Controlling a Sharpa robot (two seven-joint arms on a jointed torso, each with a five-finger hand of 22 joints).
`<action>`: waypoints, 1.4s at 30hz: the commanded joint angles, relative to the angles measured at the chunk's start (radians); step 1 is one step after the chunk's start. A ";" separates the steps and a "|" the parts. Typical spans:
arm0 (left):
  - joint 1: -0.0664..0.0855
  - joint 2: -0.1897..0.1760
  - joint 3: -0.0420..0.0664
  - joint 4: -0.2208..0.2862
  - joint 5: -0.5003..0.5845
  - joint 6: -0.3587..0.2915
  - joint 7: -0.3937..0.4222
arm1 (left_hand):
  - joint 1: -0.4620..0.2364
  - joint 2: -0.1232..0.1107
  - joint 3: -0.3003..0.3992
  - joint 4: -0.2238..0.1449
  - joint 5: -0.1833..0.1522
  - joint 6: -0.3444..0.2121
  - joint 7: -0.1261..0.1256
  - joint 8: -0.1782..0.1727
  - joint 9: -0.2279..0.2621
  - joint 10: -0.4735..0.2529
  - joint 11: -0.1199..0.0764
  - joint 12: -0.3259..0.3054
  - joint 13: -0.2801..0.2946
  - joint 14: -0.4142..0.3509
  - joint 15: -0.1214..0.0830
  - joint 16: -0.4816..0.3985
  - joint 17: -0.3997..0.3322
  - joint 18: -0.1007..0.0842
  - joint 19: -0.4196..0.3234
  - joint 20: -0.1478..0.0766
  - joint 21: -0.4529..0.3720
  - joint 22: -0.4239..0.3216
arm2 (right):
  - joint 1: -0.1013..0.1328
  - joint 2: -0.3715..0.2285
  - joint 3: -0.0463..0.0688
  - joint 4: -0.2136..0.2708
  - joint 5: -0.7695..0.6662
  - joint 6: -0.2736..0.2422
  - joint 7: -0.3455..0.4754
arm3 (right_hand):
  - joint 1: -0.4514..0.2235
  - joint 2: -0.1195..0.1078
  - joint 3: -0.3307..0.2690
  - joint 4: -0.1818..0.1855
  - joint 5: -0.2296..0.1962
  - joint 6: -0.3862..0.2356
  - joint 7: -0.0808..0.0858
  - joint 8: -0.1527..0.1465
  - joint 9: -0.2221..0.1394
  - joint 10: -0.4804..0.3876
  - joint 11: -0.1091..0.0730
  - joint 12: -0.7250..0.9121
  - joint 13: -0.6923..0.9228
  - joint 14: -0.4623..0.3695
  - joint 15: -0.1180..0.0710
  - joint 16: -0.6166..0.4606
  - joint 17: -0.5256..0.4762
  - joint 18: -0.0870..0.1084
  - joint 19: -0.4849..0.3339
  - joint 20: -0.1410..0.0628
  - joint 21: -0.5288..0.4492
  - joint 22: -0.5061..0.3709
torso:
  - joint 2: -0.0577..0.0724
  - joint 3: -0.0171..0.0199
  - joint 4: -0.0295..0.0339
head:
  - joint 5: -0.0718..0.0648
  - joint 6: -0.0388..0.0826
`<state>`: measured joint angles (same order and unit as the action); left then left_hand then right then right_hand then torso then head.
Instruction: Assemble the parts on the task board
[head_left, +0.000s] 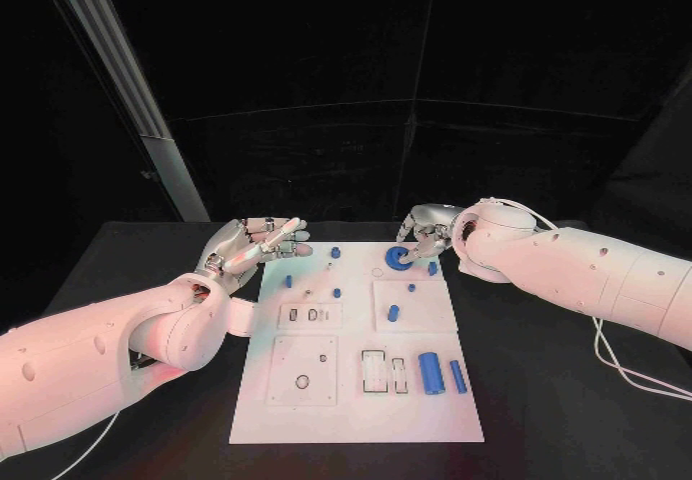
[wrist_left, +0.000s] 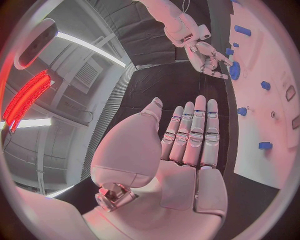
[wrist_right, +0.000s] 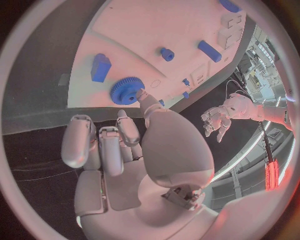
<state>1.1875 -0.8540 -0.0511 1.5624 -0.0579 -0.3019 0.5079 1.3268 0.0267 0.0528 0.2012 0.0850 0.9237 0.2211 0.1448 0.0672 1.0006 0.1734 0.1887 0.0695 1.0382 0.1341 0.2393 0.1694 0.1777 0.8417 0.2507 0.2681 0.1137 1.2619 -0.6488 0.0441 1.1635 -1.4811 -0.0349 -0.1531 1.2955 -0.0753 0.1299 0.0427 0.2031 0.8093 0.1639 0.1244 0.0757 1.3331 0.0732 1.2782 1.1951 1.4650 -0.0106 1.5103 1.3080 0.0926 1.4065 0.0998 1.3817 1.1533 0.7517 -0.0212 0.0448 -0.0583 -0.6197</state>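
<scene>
The white task board (head_left: 361, 405) lies in the middle of the table. A blue gear (head_left: 397, 260) lies flat near its far edge. My right hand (head_left: 426, 228) hovers just behind the blue gear (wrist_right: 127, 90); its thumb tip touches the rim and the other fingers are loosely curled off the board, holding nothing. My left hand (head_left: 260, 243) is raised beside the board's far left corner, palm flat, fingers straight and empty; the same left hand (wrist_left: 187, 150) also shows from the wrist. A thick blue cylinder (head_left: 430, 372) and a thin blue rod (head_left: 457, 376) lie at the board's near right.
Several small blue pegs dot the board's far half, among them one (head_left: 392, 312) on the right middle plate. Slotted recesses (head_left: 375, 372) sit beside the cylinder. A metal post (head_left: 137, 100) stands at the back left. A white cable (head_left: 627, 372) trails on the table at the right.
</scene>
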 joint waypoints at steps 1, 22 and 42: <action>0.001 0.001 0.000 0.000 -0.008 0.016 0.004 | 0.005 0.004 0.001 -0.005 -0.002 0.001 0.005 -0.005 -0.001 -0.001 0.001 -0.005 -0.001 -0.003 0.001 -0.004 0.001 0.007 0.006 0.000 0.005 -0.001 | 0.000 0.001 0.000 0.001 -0.020 0.038 0.011 | 0.009 0.002 -0.002 -0.004 0.000 0.011 -0.001 0.009 0.002 0.009 0.000 0.007 0.005 0.078 0.005 0.007 0.128 -0.015 0.004 -0.002 0.006 0.002 | 0.000 -0.0001 0.0006 | 0.000 -0.001; 0.001 0.002 -0.001 -0.004 -0.008 0.017 0.003 | 0.005 0.004 0.001 -0.005 -0.002 0.001 0.005 -0.005 -0.001 -0.001 0.001 -0.005 -0.001 -0.003 0.001 -0.004 0.001 0.007 0.006 0.000 0.005 -0.001 | -0.010 0.009 0.000 -0.012 -0.037 0.042 0.017 | 0.034 0.031 0.012 -0.018 0.006 0.047 -0.003 0.039 0.006 0.014 -0.003 0.016 0.021 0.079 0.003 0.010 0.135 -0.016 0.004 -0.004 0.013 0.012 | 0.001 0.0004 0.0006 | -0.001 -0.005; 0.001 -0.001 -0.002 -0.005 -0.008 0.019 -0.001 | 0.006 0.006 0.001 -0.006 -0.002 0.001 0.005 -0.006 -0.001 -0.001 0.001 -0.006 -0.002 -0.002 0.001 -0.005 0.002 0.007 0.006 0.000 0.005 -0.002 | -0.017 -0.002 0.000 0.078 -0.095 -0.158 0.071 | 0.030 0.067 0.127 -0.051 0.020 0.158 -0.023 0.094 0.005 0.033 -0.021 0.027 0.049 0.081 -0.012 0.013 0.149 -0.023 0.016 -0.017 0.035 0.052 | -0.001 -0.0014 0.0012 | 0.001 -0.004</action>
<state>1.1872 -0.8542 -0.0530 1.5556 -0.0580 -0.2979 0.5038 1.3268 0.0267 0.0528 0.2012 0.0850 0.9237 0.2212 0.1448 0.0673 1.0006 0.1733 0.1888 0.0696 1.0382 0.1341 0.2394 0.1701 0.1778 0.8417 0.2507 0.2681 0.1128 1.2423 -0.6497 0.0437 1.2321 -1.5704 -0.1311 -0.1054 1.3348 -0.0088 0.2559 -0.0167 0.2204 0.9246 0.1567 0.1983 0.0792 1.3598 0.0536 1.3077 1.2457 1.4663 -0.0171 1.5201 1.3076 0.0769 1.4191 0.0871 1.4127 1.2052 0.7515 -0.0213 0.0448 -0.0562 -0.6249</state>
